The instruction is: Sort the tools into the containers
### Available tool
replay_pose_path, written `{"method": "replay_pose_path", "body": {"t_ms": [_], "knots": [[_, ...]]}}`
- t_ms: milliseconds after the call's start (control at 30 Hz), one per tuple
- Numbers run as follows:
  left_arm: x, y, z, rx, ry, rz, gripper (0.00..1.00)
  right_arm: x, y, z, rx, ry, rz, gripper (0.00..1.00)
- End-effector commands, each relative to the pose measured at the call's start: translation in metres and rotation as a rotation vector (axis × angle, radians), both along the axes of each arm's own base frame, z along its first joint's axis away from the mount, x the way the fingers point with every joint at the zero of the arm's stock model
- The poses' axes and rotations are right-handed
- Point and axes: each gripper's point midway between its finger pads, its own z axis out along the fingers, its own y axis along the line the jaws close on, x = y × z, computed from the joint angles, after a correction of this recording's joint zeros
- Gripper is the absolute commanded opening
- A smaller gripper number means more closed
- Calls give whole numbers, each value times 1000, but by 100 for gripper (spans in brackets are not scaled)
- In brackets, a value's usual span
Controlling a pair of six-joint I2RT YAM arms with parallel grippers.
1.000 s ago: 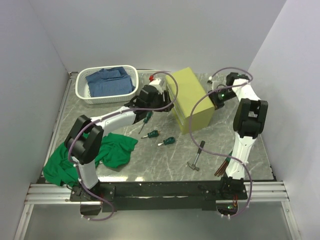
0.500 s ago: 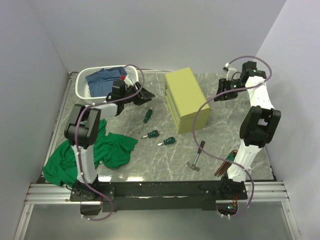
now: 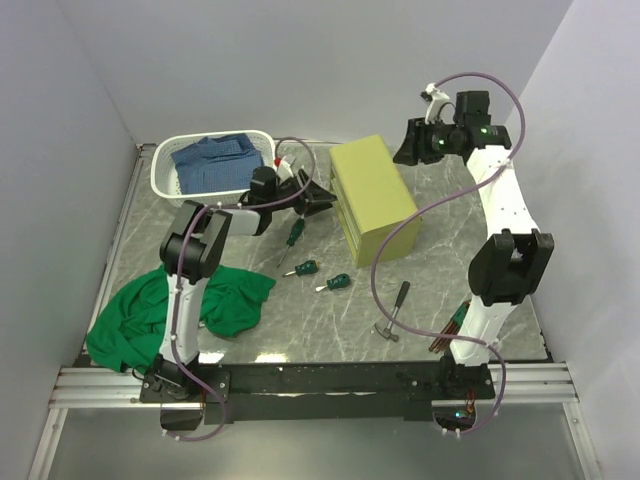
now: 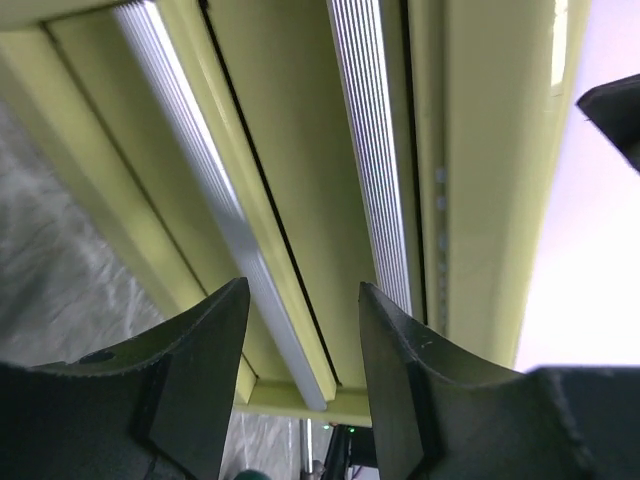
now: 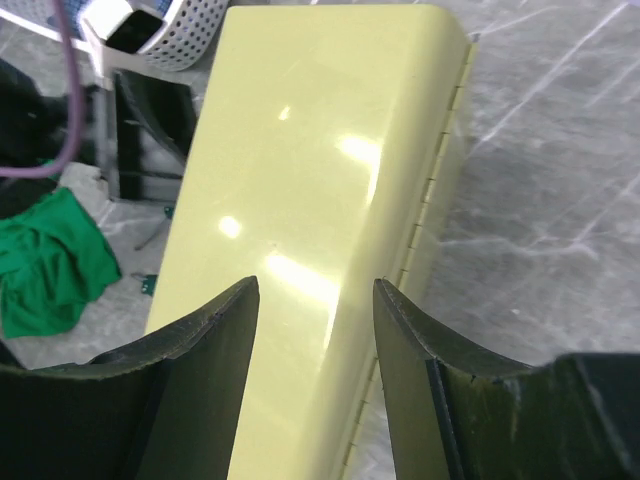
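Note:
The olive-yellow tool chest (image 3: 372,200) stands at mid-table, its silver drawer fronts (image 4: 215,200) facing left. My left gripper (image 3: 322,196) is open just short of those drawers, and one silver front shows between its fingers (image 4: 205,365) with nothing gripped. My right gripper (image 3: 406,144) hovers open above the chest's lid (image 5: 310,170). A long screwdriver (image 3: 292,234) and two stubby ones (image 3: 304,268) (image 3: 337,284) lie left of the chest. The hammer (image 3: 396,310) lies in front of it. The hex-key set (image 3: 456,326) rests by the right arm's base.
A white lattice basket (image 3: 166,180) holding blue cloth stands at the back left. A green cloth (image 3: 150,315) is heaped at the front left, by the left arm's base. Grey walls close in both sides of the table.
My right gripper has opened, risen and swung from the chest's right side to above its back. My left gripper pulled back toward the basket, then returned to the drawer fronts.

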Motion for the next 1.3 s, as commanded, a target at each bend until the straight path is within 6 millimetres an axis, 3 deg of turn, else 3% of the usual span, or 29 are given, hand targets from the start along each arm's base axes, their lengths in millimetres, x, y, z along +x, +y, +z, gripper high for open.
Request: {"method": "replay_pose_path", "body": {"t_ms": [0,200,367,400,600,700,733,767,833,967,1133,1167,1200,1267], "knots": [[-7,-30,1,-4,-35,-44,53,-4,20,14,44,-22,17,57],[-12,-36,-20,-8,18,-24,51,-7,39,19,64,-28,72,57],[-8,-46,-22,-52,-2,-38,50,-12,48,7,57,-5,97,57],[-9,-48,-32,-30,15,-47,50,-13,49,4,59,4,100,57],[-18,-56,-35,-49,13,-53,47,-13,51,-11,22,36,97,57],[-20,-61,-31,-62,-4,-70,32,-15,47,-28,-17,66,92,57],[-21,-61,-27,-72,-16,-71,15,-16,46,-31,-24,73,88,57],[-21,-61,-23,-79,-22,-70,9,-18,46,-39,-31,93,91,57],[-21,-56,-23,-70,-3,-58,1,-20,45,-46,-38,112,94,57],[-21,-33,-8,-56,1,-35,1,-24,43,-61,-53,149,90,57],[-26,8,-18,21,23,-21,1,-23,39,-76,-93,166,83,58],[-26,14,-13,29,14,-8,1,-23,37,-78,-98,171,79,58],[-29,23,-23,57,32,7,1,-22,37,-80,-105,172,74,58],[-33,28,-21,73,18,3,1,-20,35,-83,-110,174,74,58]]}}
